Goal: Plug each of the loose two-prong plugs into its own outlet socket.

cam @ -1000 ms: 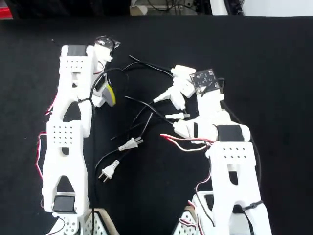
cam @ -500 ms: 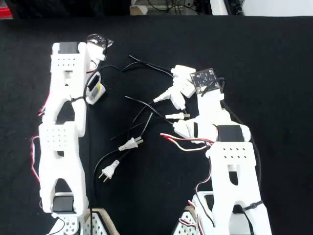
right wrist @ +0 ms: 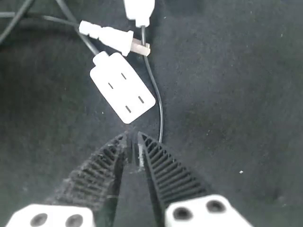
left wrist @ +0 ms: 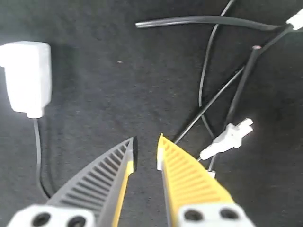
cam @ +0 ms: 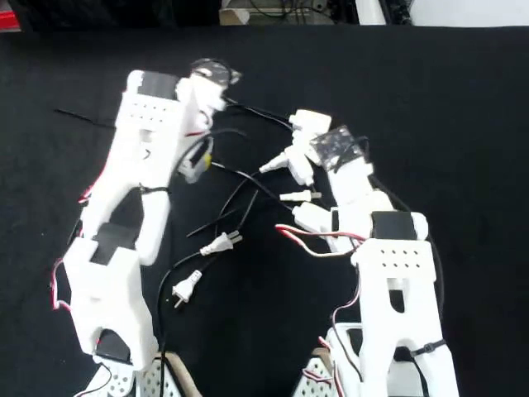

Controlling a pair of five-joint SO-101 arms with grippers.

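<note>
Left gripper (left wrist: 147, 142): my fingers slightly spread, empty.
Right gripper (right wrist: 131, 137): my fingers almost together, empty, near white slotted outlet block (right wrist: 122, 92).
White two-prong plug (right wrist: 111, 37): beside it.

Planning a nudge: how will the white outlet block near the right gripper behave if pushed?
The outlet block lies flat and looks rigid, so likely slides, not tips. It looks thin, so probably light; the black cord alongside might snag.

A robotics lab. The left arm (cam: 136, 174) and right arm (cam: 395, 281), wiring exposed, stand on a black-draped table (cam: 471, 124); cabled gear (cam: 281, 10) sits behind.
</note>
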